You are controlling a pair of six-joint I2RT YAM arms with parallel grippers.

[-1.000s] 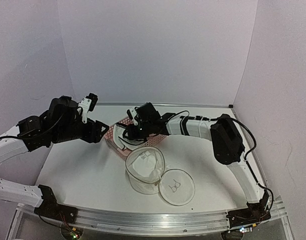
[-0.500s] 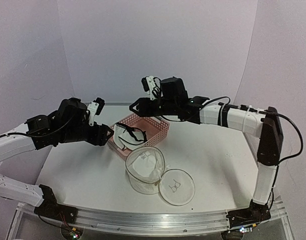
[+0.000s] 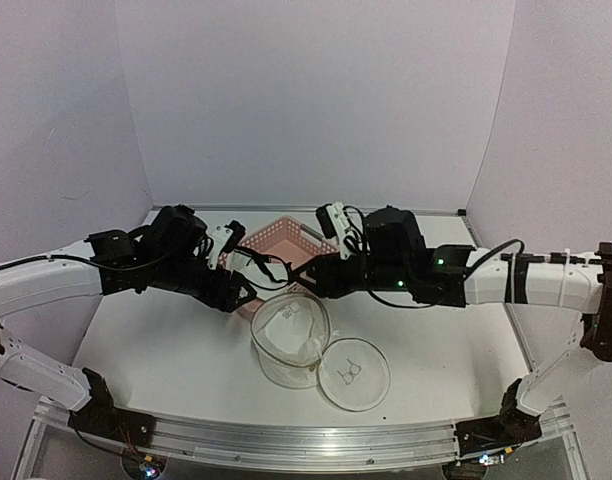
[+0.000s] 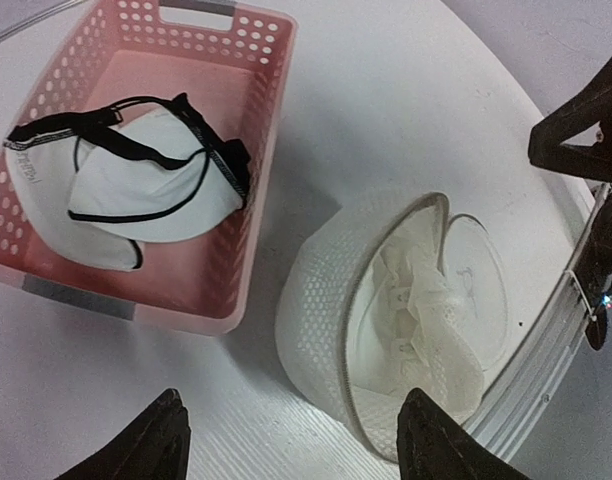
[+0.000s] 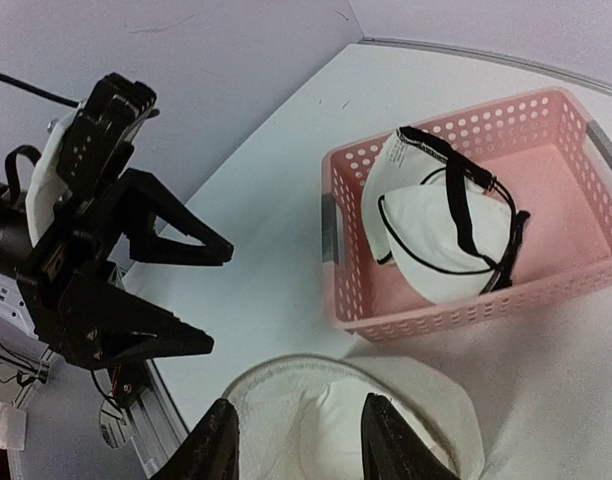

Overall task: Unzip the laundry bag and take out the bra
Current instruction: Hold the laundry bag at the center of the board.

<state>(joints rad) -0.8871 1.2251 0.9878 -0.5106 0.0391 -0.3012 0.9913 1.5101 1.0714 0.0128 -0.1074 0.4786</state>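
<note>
Jaws on both arms stand apart and grip nothing. In the top view the left gripper (image 3: 236, 290) hangs at about 10 o'clock from the laundry bag (image 3: 286, 345), its dark fingers pointing toward the near left corner of the pink slotted basket (image 3: 298, 236). The right gripper (image 3: 304, 276) hangs at about 12 o'clock from the bag, over the basket's near edge. The two grippers face each other, close but apart. The laundry bag sits on the white table (image 3: 166, 345) at 6 o'clock from the basket, just beside it. Its zip is undone and the round lid (image 3: 371, 385) lies flipped open flat at 4 o'clock from the dome, with the small black logo (image 3: 352, 371) facing up. The left wrist view shows the mesh wall (image 4: 321, 300) gaping toward 3 o'clock, with crumpled white lacy fabric (image 4: 411, 310) inside. The bra (image 4: 151, 190) lies in the basket (image 4: 271, 110), out of the bag. Its white cups with dark edging are bunched toward the basket's left end, and a dark strap is looped over them. From the right wrist the bra (image 5: 426, 235) sits at the 9 o'clock end of the basket (image 5: 466, 305), and the left gripper (image 5: 221, 298) is spread wide at 9 o'clock of the frame.
</note>
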